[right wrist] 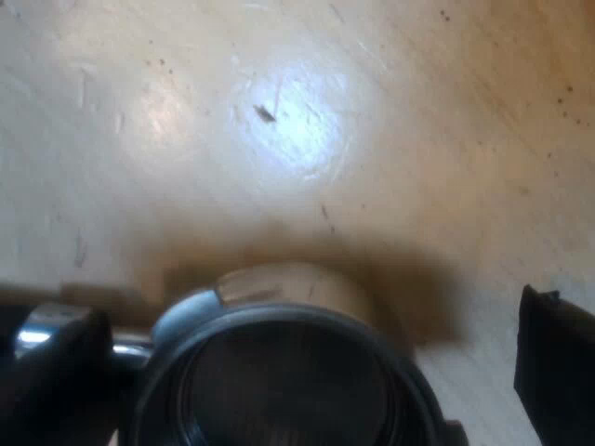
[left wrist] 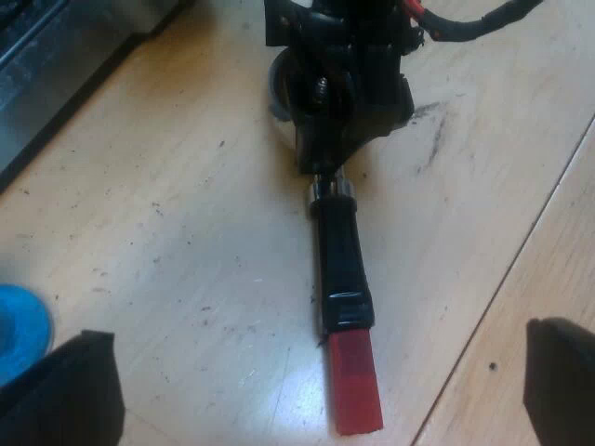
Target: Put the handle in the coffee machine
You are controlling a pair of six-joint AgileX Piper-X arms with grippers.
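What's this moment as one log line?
holder lying on table | left gripper open, facing its red end | right gripper open around its basket

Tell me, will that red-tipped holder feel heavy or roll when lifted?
Likely stiff and head-heavy: the holder has a metal basket on a long handle. The glossy handle may be slippery. Lying flat on the wooden table, it could swivel if pushed.

Handle (left wrist: 342, 269) was glossy black, end red. Tabletop (left wrist: 167, 242) was pale wood, dark-speckled. Tamper (left wrist: 17, 330) was blue. My left gripper's fingers (left wrist: 70, 395) were black.
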